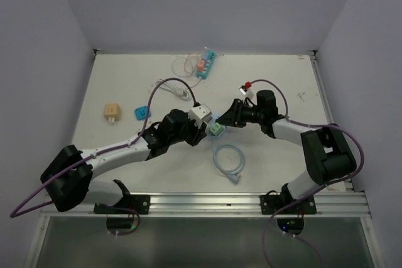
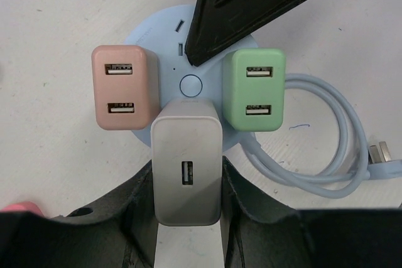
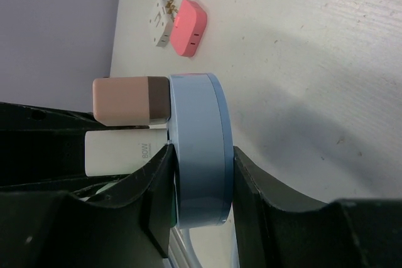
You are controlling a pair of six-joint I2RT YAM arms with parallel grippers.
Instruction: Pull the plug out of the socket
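Observation:
A round light-blue socket [image 1: 212, 122] is held up above mid-table with three plugs in it: a pink one [image 2: 122, 87], a green one [image 2: 254, 89] and a white one [image 2: 186, 161]. My left gripper [image 2: 187, 177] is shut on the white plug [image 1: 200, 115], one finger on each side. My right gripper [image 3: 201, 180] is shut on the socket's edge [image 3: 198, 149], one finger on its face and one under it. In the right wrist view the white plug [image 3: 122, 153] and pink plug [image 3: 129, 100] still sit against the socket face.
The socket's pale blue cable [image 1: 227, 161] coils toward the near edge. A tan adapter [image 1: 112, 112] and a blue adapter [image 1: 142, 112] lie at the left. A teal power strip [image 1: 206, 64] with white cords lies at the back. A pink adapter [image 3: 190, 26] lies nearby.

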